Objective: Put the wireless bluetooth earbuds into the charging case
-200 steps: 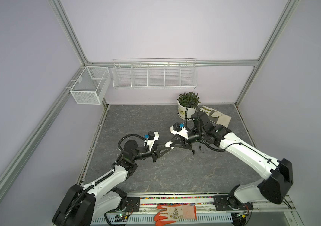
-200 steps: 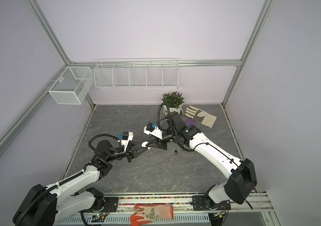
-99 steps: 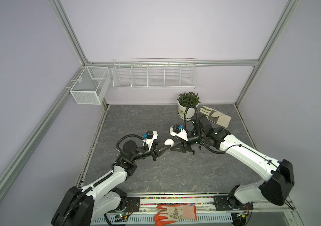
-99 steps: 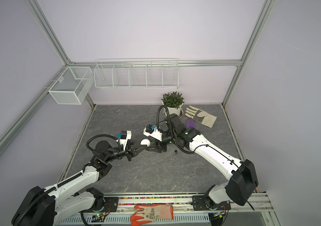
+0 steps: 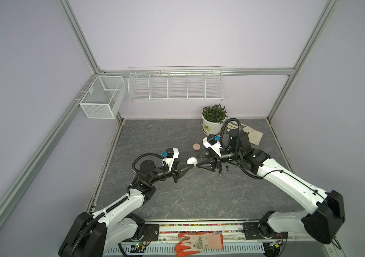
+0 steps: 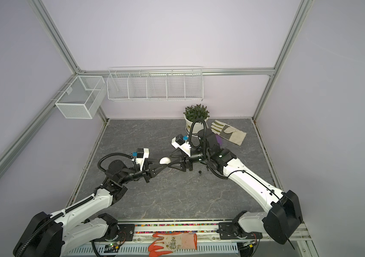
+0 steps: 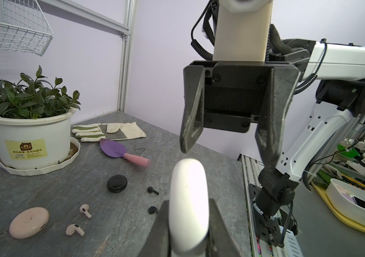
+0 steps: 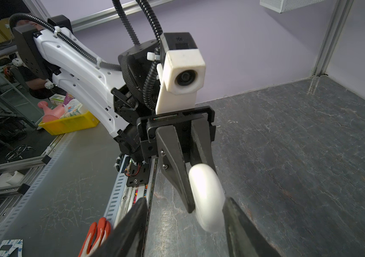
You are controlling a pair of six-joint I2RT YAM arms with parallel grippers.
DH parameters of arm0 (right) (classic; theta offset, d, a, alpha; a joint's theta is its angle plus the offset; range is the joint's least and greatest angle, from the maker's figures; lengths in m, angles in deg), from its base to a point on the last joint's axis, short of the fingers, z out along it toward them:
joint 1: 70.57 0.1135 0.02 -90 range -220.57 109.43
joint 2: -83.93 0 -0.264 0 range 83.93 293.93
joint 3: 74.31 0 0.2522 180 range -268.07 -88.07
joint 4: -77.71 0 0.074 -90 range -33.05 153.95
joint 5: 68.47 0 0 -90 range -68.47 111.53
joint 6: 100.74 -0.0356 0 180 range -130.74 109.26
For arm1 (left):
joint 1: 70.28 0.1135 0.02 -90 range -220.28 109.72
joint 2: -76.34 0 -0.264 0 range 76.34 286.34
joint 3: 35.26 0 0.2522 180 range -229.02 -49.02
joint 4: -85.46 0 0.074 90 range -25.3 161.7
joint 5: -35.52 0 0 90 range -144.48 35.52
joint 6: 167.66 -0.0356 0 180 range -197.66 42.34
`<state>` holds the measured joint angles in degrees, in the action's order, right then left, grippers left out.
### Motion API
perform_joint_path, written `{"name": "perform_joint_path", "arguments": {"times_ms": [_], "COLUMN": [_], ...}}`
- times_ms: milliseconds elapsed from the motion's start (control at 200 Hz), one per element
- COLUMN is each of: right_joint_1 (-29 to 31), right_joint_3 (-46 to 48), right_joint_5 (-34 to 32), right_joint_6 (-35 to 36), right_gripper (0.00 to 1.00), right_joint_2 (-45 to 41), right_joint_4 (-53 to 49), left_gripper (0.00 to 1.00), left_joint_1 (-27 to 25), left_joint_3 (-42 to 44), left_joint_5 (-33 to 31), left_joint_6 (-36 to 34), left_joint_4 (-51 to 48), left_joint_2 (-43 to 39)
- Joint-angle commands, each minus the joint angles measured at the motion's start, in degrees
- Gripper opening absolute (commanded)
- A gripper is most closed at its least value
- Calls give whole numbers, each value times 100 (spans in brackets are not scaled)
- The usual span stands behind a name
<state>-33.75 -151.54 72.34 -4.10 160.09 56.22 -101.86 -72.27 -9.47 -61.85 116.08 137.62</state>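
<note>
Both top views: a white charging case (image 5: 192,160) (image 6: 165,160) is held mid-table, clamped in the left gripper (image 5: 193,165) (image 6: 166,165). Bare tabletop (image 5: 177,200) is seen nearer. The right gripper (image 5: 197,160) (image 6: 170,160) is placed just beside it, fingers apart.

Left wrist: pinkish earbuds (image 7: 85,210) and black earbuds (image 7: 153,190) are seen loose beside the pink case (image 7: 29,222) and black case (image 7: 117,183), on the tabletop.

Right wrist: the case is flanked by the spread right fingers (image 8: 132,231).

The gray table (image 7: 43,189) is carrying a potted plant (image 7: 29,142), glove (image 7: 110,131), trowel (image 7: 121,153), pink case (image 7: 29,222), black case (image 7: 117,183), pale earbuds (image 7: 85,210) and black earbuds (image 7: 152,190).
</note>
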Motion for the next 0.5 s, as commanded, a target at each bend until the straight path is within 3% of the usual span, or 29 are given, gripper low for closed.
{"name": "perform_joint_path", "arguments": {"times_ms": [0,205,495], "right_joint_1": [-27,-27,-20], "right_joint_3": [156,527,475], "right_joint_5": [212,292,626], "right_joint_6": [-700,-1477,-1610], "right_gripper": [59,59,40], "right_joint_2": [128,275,604], "right_joint_4": [793,1680,1842], "left_gripper": [0,0,0], "left_joint_1": [-7,-7,-7], "left_joint_3": [-85,-24,-13], "left_joint_5": [10,-32,-71], "left_joint_6": [7,27,7], "left_joint_4": [218,332,345], "left_joint_2": [-107,-111,-97]}}
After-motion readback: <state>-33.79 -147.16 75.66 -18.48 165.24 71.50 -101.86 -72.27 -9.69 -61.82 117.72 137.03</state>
